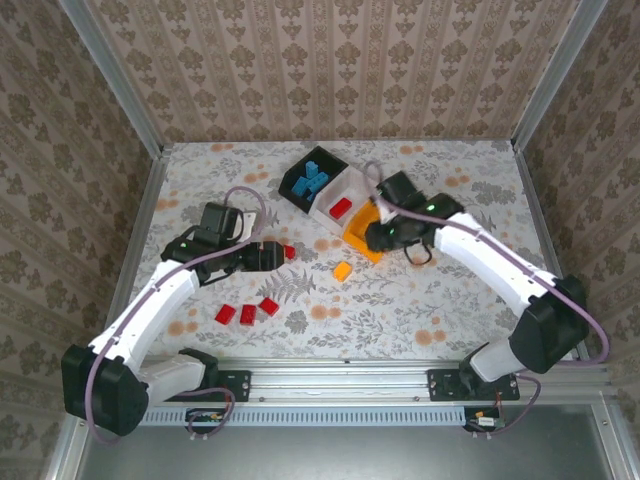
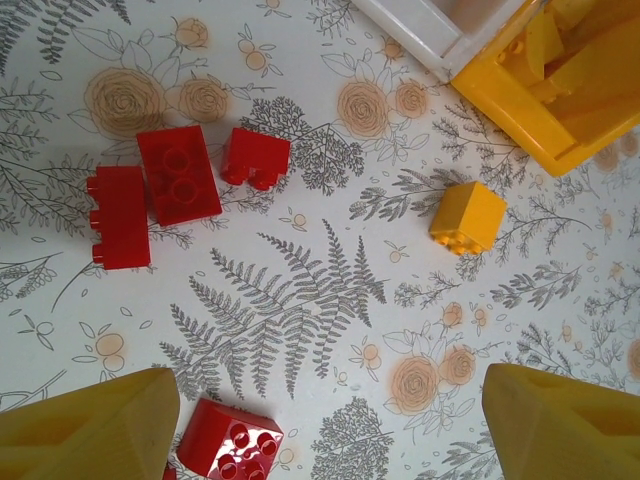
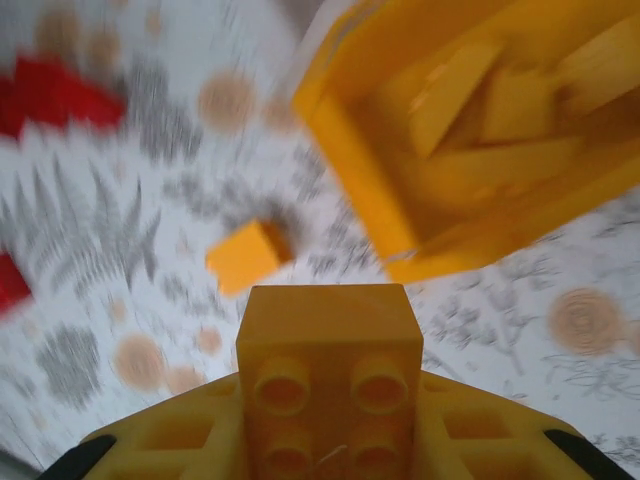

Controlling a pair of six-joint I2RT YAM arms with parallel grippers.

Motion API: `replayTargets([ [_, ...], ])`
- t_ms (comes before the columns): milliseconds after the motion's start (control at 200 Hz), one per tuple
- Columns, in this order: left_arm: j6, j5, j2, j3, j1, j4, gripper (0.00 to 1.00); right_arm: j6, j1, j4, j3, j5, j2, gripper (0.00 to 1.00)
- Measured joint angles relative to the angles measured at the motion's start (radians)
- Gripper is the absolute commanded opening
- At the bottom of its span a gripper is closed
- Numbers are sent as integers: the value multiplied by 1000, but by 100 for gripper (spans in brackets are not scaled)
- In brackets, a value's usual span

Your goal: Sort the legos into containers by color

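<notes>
floral-cloth table (image 1: 420, 300), three bins (image 1: 324, 214), red legos (image 1: 247, 313), orange lego (image 1: 342, 270)

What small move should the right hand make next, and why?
Probably advance over the orange bin, then open. The right hand is shut on an orange brick, and that bin lies just ahead, not yet below it.

Red legos (image 1: 247, 313) loose, orange lego (image 3: 330, 360) clamped
</notes>
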State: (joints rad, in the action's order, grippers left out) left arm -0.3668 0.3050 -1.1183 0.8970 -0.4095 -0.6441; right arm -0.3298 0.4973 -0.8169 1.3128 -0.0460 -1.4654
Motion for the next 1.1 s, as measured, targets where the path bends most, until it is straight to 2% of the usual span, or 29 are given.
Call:
replayTargets([
  [170,0,3,-1,0,-2,2,81,-148,-119,41,54,-10,-41,33],
  [425,0,-17,-1,0,-66,-2,81,-326,-153,174,79,-1,-250,32],
  [560,0,-24,-1,-2,-101,-5,81,-363,-161,215,116,20,-352,43],
  [715,0,-43,-1,-2,-121,-14,82,-359,-167,236,156,40,-406,63],
  [935,0,-47,-1,-2,-122,-13,83,-349,-167,243,162,54,-399,67],
  [1100,0,-47,-1,-2,-122,-12,84,-249,-128,226,161,41,-307,77],
])
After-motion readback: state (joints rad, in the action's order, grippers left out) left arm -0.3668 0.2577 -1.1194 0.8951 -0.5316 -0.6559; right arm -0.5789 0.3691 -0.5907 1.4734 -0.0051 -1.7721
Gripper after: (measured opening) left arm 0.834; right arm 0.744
